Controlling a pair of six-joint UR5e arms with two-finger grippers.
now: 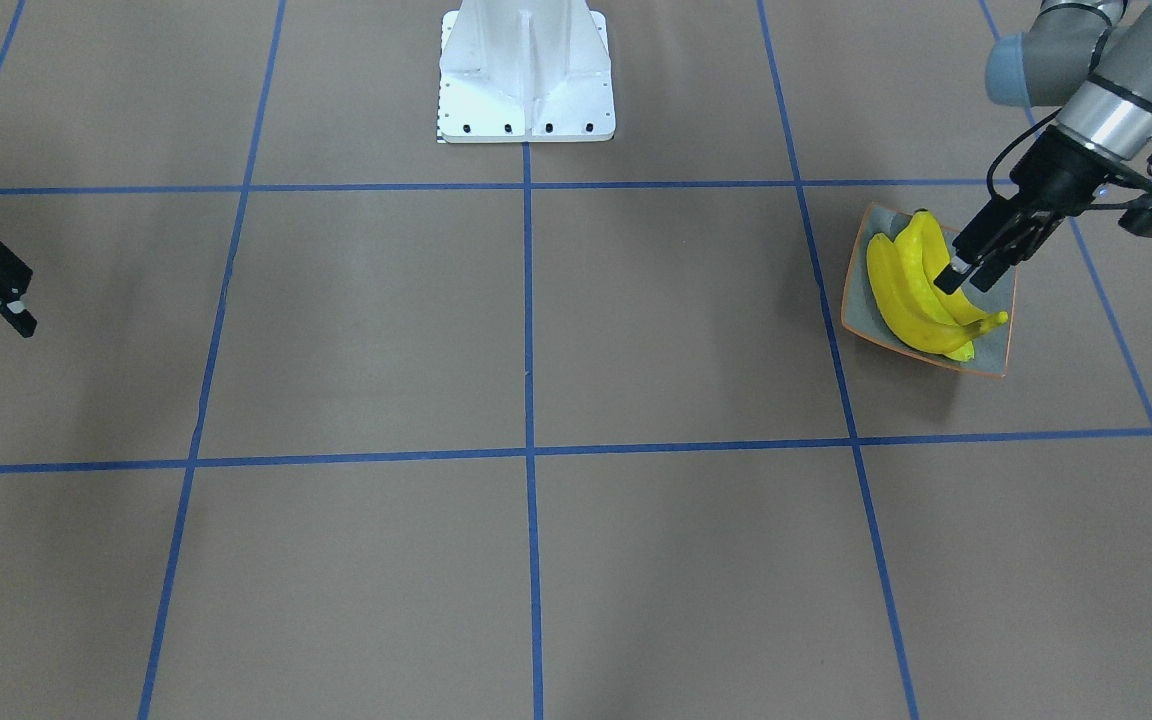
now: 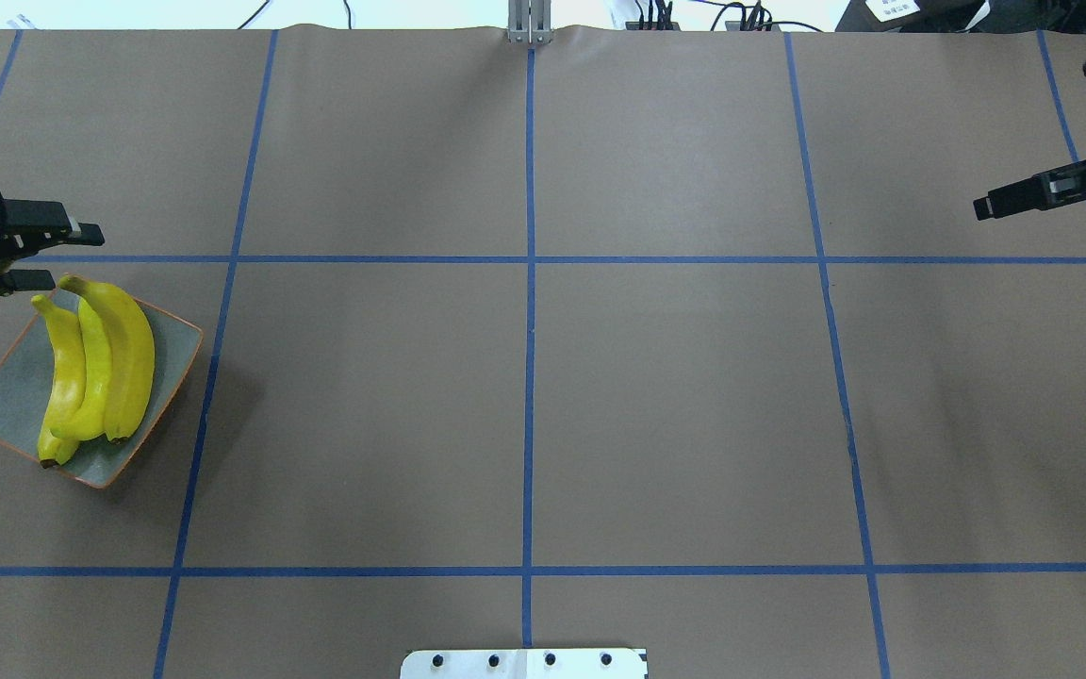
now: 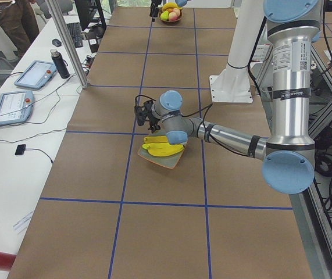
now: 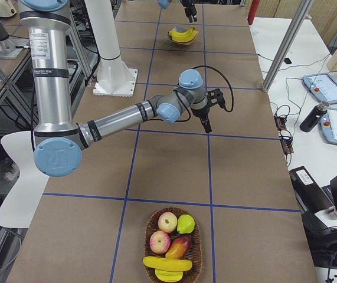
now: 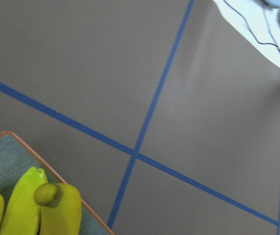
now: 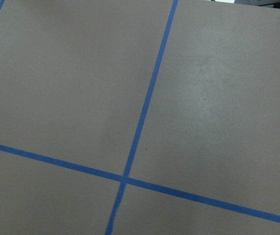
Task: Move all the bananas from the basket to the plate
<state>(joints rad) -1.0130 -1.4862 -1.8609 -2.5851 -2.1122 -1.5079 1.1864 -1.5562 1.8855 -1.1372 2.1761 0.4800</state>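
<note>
Three glossy yellow bananas (image 2: 95, 368) lay on the square grey-green, orange-rimmed plate (image 2: 6, 401) just below the spread, empty jaws of the left gripper (image 2: 57, 256), but at least one yellow banana (image 4: 167, 263) lay in the brown woven basket (image 4: 146, 239), well apart from the right gripper (image 2: 1014, 200), whose jaws were spread.

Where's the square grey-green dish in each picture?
Front-facing: square grey-green plate, orange rim, right side.
Overhead: plate, left edge.
Exterior left: plate, centre.
Exterior right: plate, top centre.
Left wrist: plate, bottom-left corner.
Right wrist: not visible.
Landmark: glossy yellow curved bananas lying on it.
</note>
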